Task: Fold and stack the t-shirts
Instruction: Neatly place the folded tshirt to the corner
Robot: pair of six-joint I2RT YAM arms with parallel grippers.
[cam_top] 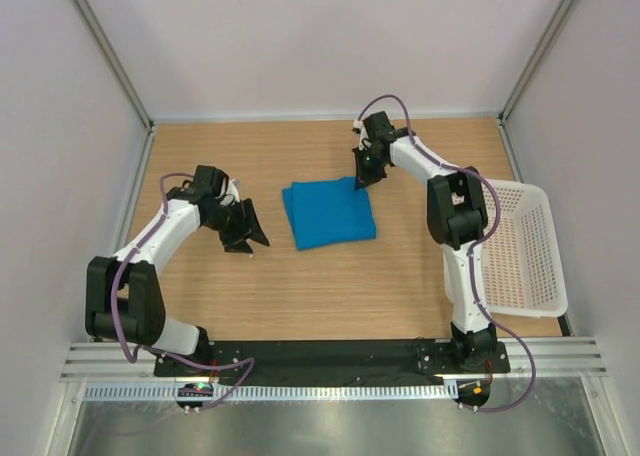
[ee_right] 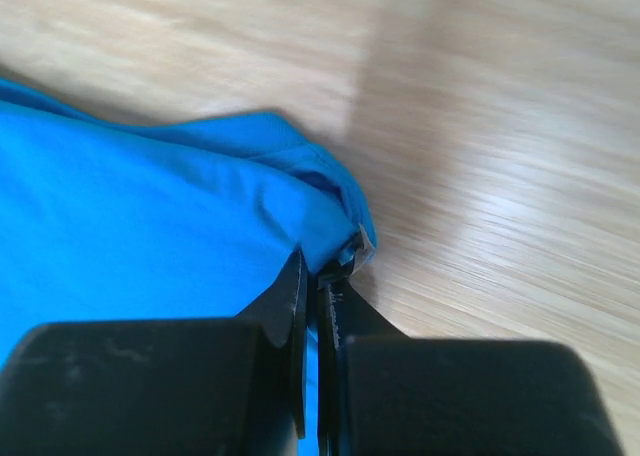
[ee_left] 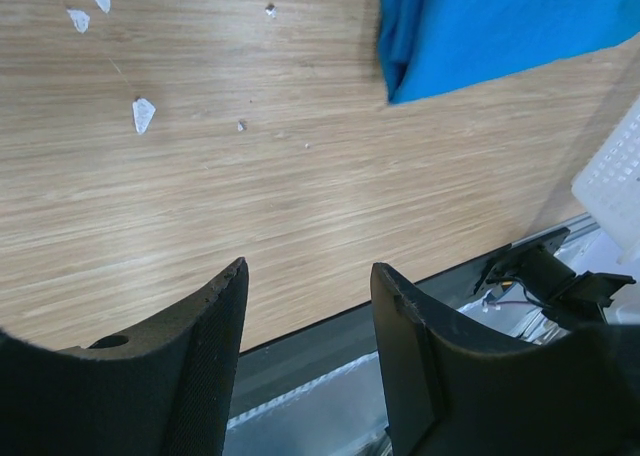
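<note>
Right wrist view shows the right gripper (ee_right: pixel 320 276) pinching a corner of the folded t-shirt (ee_right: pixel 150 216), likely to drag it to the back right corner of the table (cam_top: pixel 300 296); the left gripper (ee_left: pixel 308 266) hovers beside it, fingers spread

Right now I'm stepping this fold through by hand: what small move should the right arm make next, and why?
Probably keep the right gripper closed and drag toward the back right corner of the table. It is shut on the far corner of the shirt, which already lies as a flat folded square, and the left gripper sits open beside it, off the cloth.
</note>
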